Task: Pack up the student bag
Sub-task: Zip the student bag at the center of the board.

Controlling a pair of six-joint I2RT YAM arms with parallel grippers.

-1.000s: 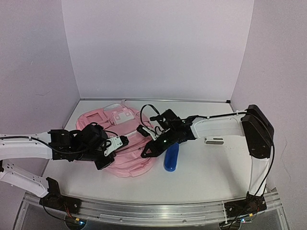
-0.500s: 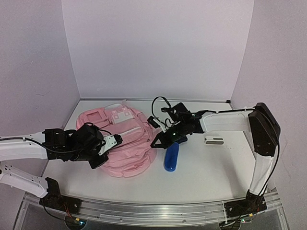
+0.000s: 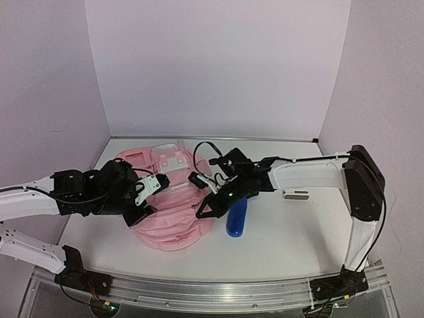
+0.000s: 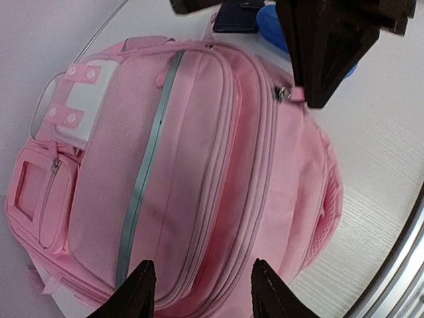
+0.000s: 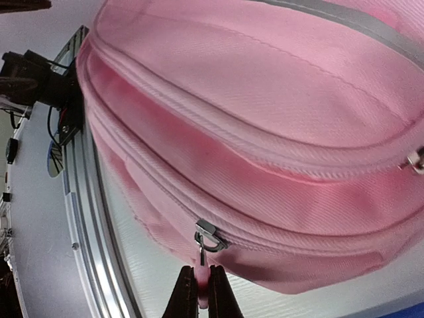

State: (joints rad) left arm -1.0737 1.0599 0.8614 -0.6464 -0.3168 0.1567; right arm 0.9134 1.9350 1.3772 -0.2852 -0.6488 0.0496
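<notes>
1. On the white table (image 3: 285, 238), left of centre, the student bag (image 3: 169, 212) is laid flat, front upward;
2. the right gripper (image 5: 200, 283) is pinched closed on a zip pull (image 5: 202, 257) at its side;
3. the left gripper (image 4: 201, 265) is held part-open above it, grasping nothing.

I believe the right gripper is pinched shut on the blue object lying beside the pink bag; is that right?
Not quite. The right gripper is pinched shut on a pink zipper pull of the student bag, not on the blue object, which does lie beside the bag. The right wrist view shows the grip.
</notes>
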